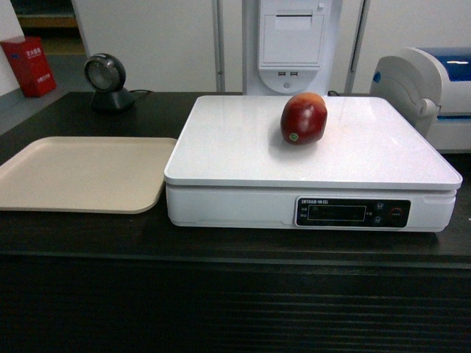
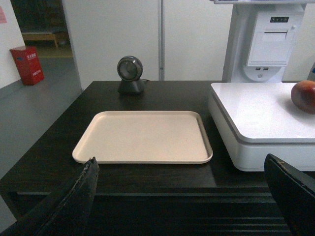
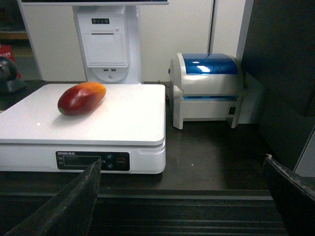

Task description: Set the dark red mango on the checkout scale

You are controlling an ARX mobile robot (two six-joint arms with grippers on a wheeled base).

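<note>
Glossy dark red skin shading to orange-yellow at one end marks the oval mango [image 1: 303, 118], which lies on its side on the broad white top of the boxy scale [image 1: 243, 147], toward the far part of the plate and free of any grip. The scale stands on the long black bench [image 1: 88, 239] with its woodgrain top and ribbed front. Both sets of jaws sit low at the near edge of that bench: the left jaws [image 2: 189, 196] stand wide and hold nothing, with the flat beige tray [image 2: 142, 136] straight ahead of them and the scale off to their right; the right jaws [image 3: 189, 196] also stand wide and hold nothing, with the mango ahead and to their left and the white-and-blue printer [image 3: 206, 88] ahead. Judged from this, the placing looks done. What remains is to finish cleanly: keep both arms clear of the plate, since a brush against its rim could disturb a reading or nudge the fruit. The mango is rounded and may rock if bumped, so any retreat should go straight back and away from the scale.
</note>
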